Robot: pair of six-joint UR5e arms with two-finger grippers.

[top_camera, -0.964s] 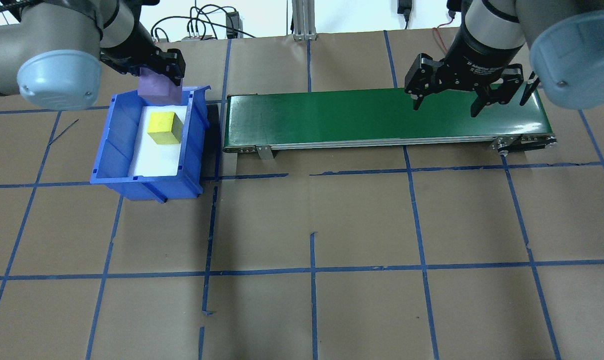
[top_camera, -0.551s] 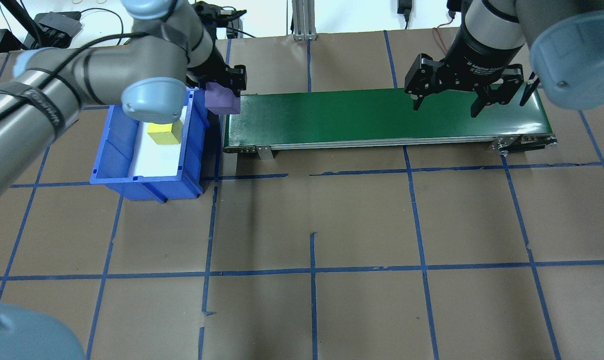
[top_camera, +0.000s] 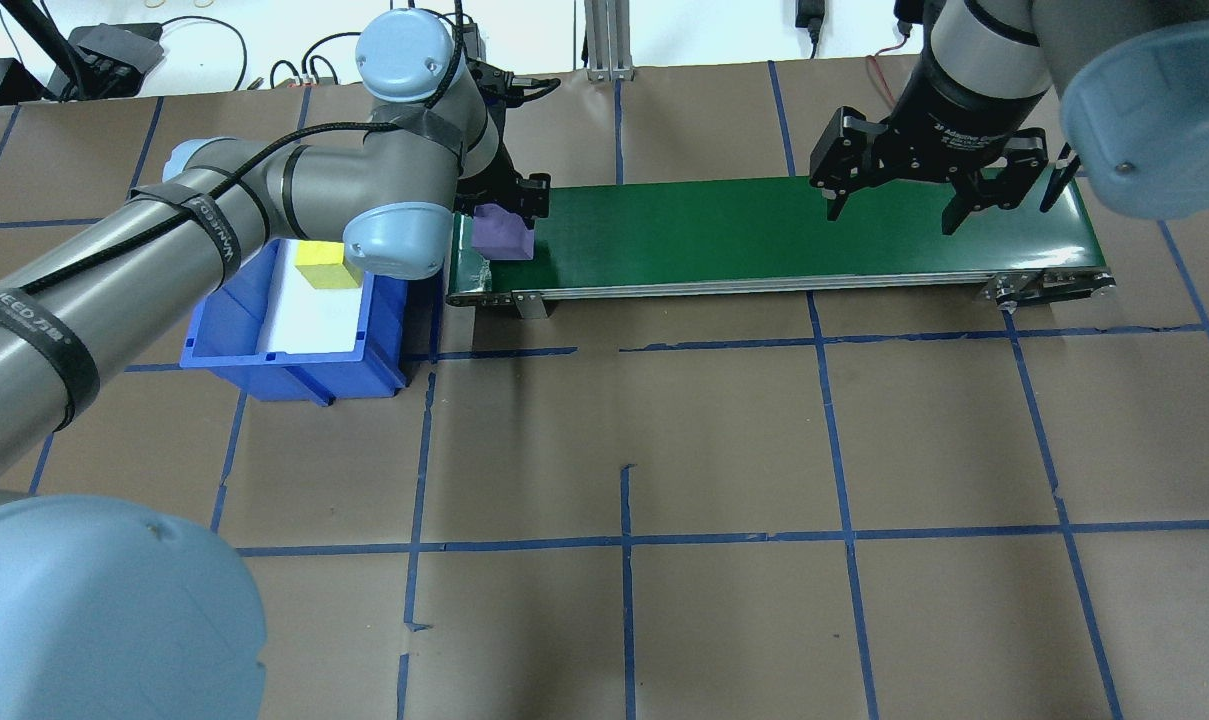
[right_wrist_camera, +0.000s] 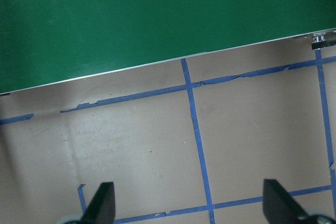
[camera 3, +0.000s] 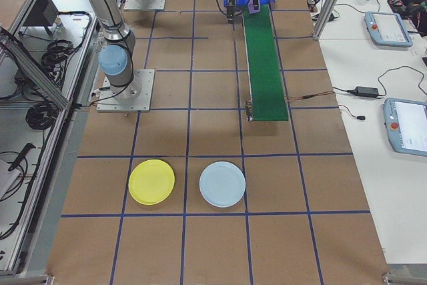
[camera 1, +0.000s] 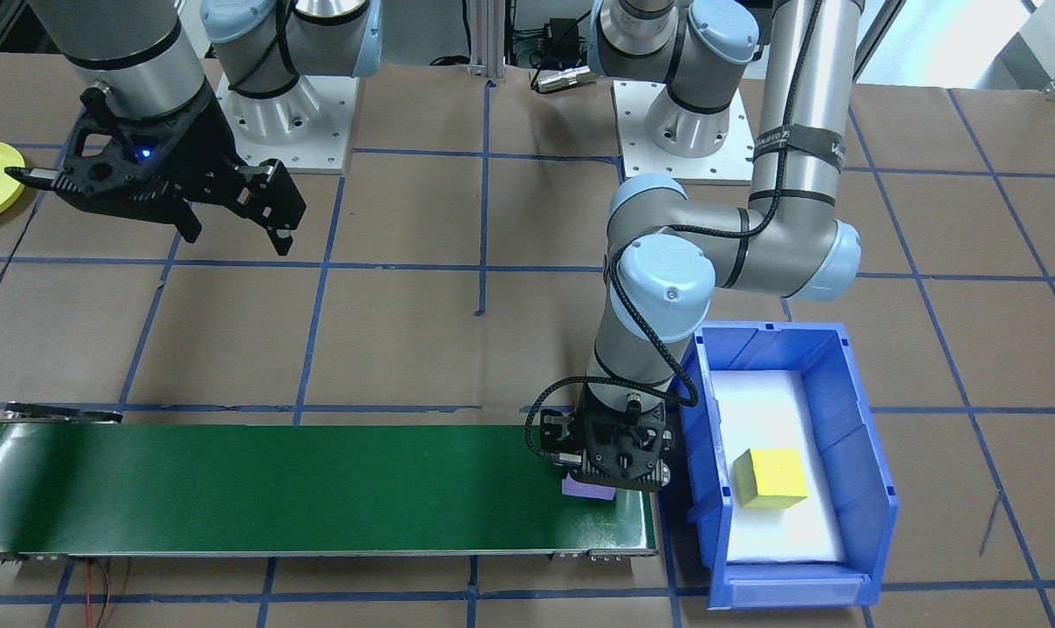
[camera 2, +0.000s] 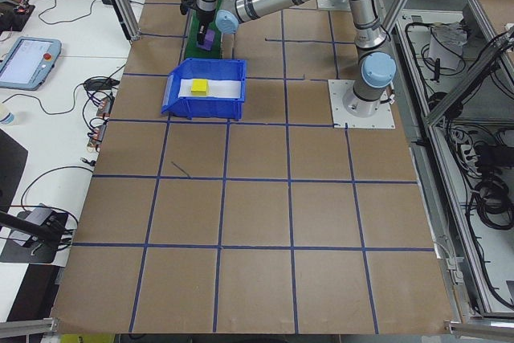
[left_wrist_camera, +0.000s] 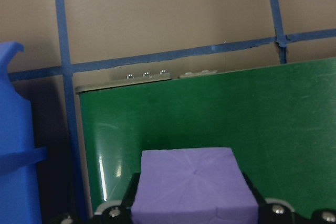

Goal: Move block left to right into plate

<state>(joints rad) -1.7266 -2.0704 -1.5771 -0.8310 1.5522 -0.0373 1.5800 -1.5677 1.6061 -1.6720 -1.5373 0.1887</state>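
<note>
I hold the purple block (top_camera: 503, 234) in left gripper (top_camera: 509, 222), fingers clamped, over conveyor (top_camera: 764, 230) at 9 o'clock end. Right gripper (top_camera: 929, 195) fingers wide at 3 o'clock end. Left: release, belt xfer, yellow plate (camera 3: 151, 181).

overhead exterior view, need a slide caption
Left gripper holds purple block over green conveyor; right gripper waits open.

Purple cube block (top_camera: 503, 234): upright, held over the green conveyor belt's (top_camera: 764, 232) end beside the blue bin (top_camera: 294, 350). Round yellow plastic plate (camera 3: 151, 181): flat on the table, well apart.
</note>
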